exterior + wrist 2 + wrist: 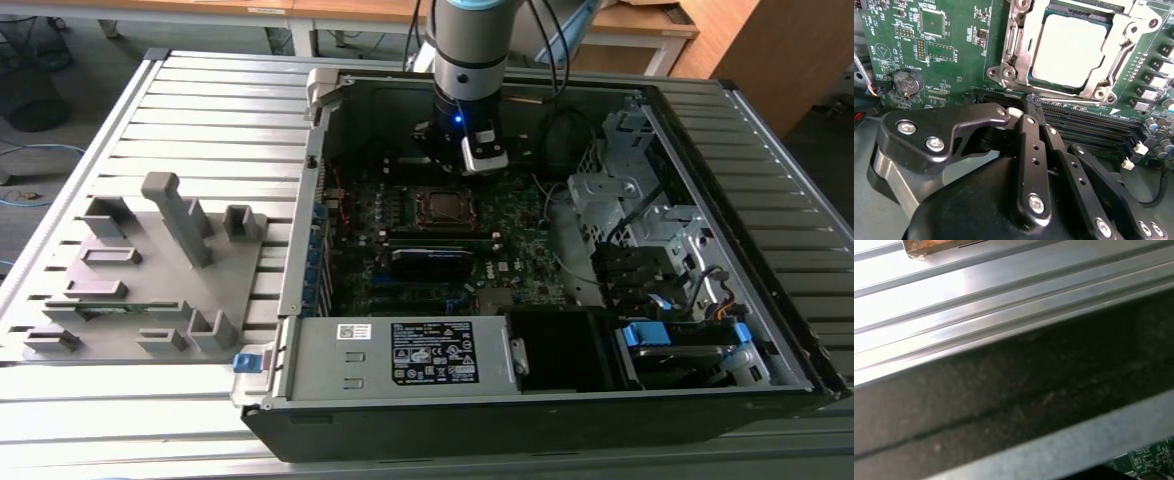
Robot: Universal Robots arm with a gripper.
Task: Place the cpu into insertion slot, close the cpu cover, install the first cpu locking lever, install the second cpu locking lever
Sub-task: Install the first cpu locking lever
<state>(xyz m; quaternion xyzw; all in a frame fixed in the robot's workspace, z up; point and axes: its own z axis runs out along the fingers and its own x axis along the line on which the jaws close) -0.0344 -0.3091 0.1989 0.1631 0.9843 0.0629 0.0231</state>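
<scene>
The end effector point(1032, 107) is hovering with its fingers pressed together, gripping nothing, near the slot point(999, 72) on the green board point(954, 40). The cpu point(1069, 50) is sitting in the slot, and the cover point(1076, 90) is lying flat around it. In the exterior view, the arm point(467, 50) is reaching into the open case point(534, 420) on the worktop point(200, 110).

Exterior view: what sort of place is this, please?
Probably a robotics lab or workshop bench: an open black computer case lies on a ribbed grey metal table, a grey plastic fixture tray sits beside it, and wooden desks stand behind.
</scene>
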